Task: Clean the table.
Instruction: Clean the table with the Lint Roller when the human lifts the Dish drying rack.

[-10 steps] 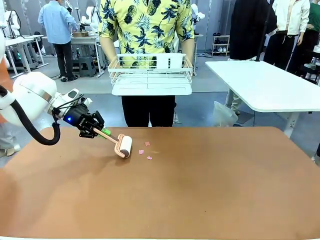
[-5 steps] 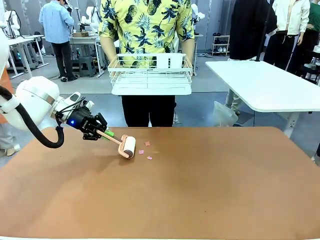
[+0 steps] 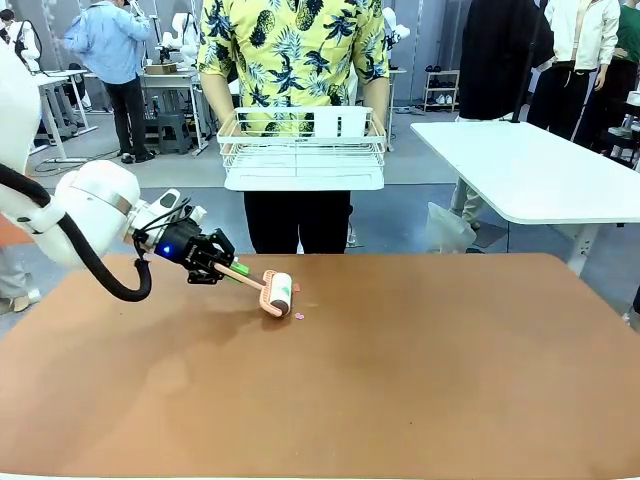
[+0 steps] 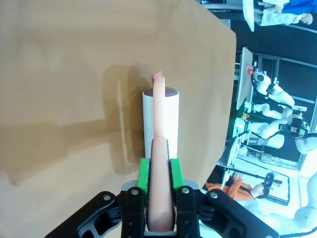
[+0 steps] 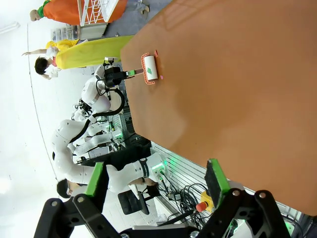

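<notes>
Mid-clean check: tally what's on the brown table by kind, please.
White lint roller with a pink handle, in the left pincer: 1
Small pink scraps: 2
Total on the reddish-brown table: 3

Top centre of the front view, you have a person in a yellow pineapple-print shirt (image 3: 292,50) standing behind a white wire basket (image 3: 300,143) carried at waist height, with a solid white tray under it. Right of frame: a white worktop (image 3: 530,170), with a crumpled clear bag (image 3: 447,228) on the floor beneath. Upper left: a person in a blue shirt (image 3: 112,50) at a bench, with a grey stool (image 3: 160,128) just beside. Upper right: two standing figures, one in a dark coat (image 3: 500,55), one in a white jacket (image 3: 585,40).
</notes>
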Motion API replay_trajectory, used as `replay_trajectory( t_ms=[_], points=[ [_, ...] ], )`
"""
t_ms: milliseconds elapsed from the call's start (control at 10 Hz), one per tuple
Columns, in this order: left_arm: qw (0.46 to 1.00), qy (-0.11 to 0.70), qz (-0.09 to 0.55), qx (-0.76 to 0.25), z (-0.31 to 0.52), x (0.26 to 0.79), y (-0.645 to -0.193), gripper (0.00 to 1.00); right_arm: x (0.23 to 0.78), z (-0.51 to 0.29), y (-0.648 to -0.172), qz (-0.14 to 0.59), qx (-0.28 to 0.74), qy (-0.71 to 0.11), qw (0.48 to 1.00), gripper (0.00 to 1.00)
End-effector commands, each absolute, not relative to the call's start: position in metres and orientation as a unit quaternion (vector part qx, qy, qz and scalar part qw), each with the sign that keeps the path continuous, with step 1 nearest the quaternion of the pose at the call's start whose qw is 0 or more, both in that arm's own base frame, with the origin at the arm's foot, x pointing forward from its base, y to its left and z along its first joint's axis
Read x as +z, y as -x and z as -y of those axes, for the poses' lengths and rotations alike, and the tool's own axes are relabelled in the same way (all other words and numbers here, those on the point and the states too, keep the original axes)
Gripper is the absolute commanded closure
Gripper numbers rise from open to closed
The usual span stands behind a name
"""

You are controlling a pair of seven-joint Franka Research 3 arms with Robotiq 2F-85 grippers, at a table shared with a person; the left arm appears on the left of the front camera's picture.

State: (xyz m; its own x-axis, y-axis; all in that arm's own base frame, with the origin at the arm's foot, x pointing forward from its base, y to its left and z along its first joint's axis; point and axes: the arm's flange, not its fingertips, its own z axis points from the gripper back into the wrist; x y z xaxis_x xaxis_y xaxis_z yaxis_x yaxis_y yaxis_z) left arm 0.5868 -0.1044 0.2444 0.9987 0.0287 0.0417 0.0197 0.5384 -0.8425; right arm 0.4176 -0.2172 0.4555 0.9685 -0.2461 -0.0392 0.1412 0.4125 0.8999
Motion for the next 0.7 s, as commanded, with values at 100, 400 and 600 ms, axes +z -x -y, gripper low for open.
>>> replay_trajectory(
  t_ms=[100, 400, 600],
  points=[
    [0.875, 0.483, 0.007, -0.018, 0.135, 0.222, -0.587, 0.81, 0.458, 0.217, -0.417, 0.053, -0.118, -0.527, 0.840, 0.00],
    [0.873, 0.488, -0.002, -0.013, 0.168, 0.212, -0.590, 0.81, 0.458, 0.217, -0.417, 0.053, -0.118, -0.527, 0.840, 0.00],
    [0.874, 0.485, -0.016, -0.024, 0.191, 0.206, -0.589, 0.81, 0.458, 0.217, -0.417, 0.053, -0.118, -0.527, 0.840, 0.00]
  ],
)
